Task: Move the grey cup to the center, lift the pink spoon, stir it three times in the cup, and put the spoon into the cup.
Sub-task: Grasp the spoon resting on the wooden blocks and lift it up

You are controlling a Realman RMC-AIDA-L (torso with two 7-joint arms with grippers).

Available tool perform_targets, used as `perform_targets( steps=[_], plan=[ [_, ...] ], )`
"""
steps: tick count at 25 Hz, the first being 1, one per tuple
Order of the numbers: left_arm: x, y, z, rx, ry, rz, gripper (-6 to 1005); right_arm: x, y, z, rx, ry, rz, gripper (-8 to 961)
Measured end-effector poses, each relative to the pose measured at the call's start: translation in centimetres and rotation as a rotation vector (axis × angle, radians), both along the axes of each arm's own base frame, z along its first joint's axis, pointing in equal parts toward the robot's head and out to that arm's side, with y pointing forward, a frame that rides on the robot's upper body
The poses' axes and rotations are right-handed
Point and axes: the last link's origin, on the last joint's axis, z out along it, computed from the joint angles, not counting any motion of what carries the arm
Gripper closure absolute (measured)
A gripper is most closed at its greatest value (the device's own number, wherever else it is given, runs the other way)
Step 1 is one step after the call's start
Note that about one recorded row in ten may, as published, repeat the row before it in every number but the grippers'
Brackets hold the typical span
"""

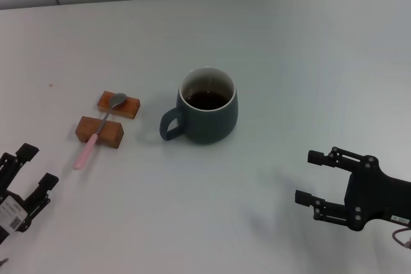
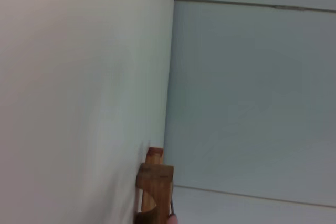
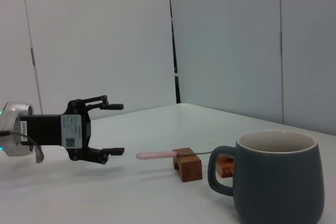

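Note:
The grey cup (image 1: 207,108) stands upright near the middle of the table, handle toward my left, with dark liquid inside; it also shows in the right wrist view (image 3: 276,177). The pink spoon (image 1: 97,131) lies across two small brown wooden blocks (image 1: 100,130) left of the cup, bowl on the far block, pink handle end (image 3: 155,155) pointing toward me. My left gripper (image 1: 36,166) is open at the near left, a short way from the spoon's handle; it also shows in the right wrist view (image 3: 112,128). My right gripper (image 1: 309,176) is open and empty at the near right, apart from the cup.
The white table (image 1: 289,49) runs back to a pale wall. The left wrist view shows the two wooden blocks (image 2: 154,182) at the edge of the picture against the wall panels.

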Motion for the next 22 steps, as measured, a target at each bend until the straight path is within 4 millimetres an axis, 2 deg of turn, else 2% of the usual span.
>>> perform_targets(
  steps=[22],
  plan=[
    [0.5, 1.8, -1.3, -0.055, 0.024, -0.01, 232, -0.1, 0.4, 0.2, -0.01, 0.004, -0.015, 202]
  ],
)
